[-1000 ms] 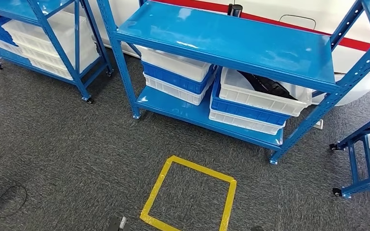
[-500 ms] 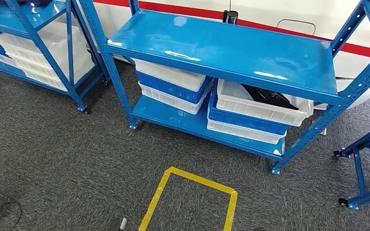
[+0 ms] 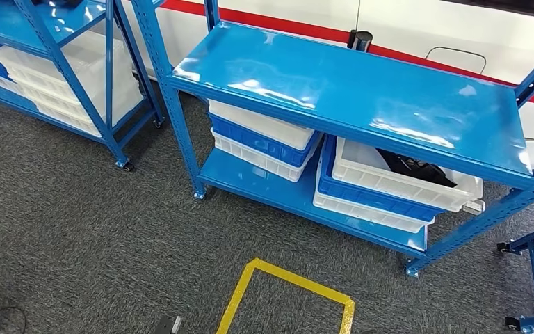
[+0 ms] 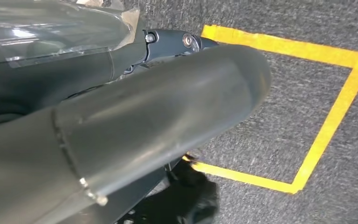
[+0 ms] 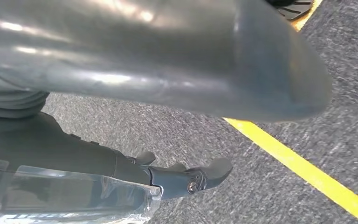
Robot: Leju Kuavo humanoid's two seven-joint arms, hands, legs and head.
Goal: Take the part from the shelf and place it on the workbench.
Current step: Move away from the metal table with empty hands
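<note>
Black, the part lies in the top white bin at the right end of the shelf's lower level, so the robot should square up close before reaching, both hanging hands' finger states unreadable.

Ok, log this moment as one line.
phase: facing shelf | part: in white bin, lower level | left hand: empty | right hand: empty | yellow floor square: ahead
</note>
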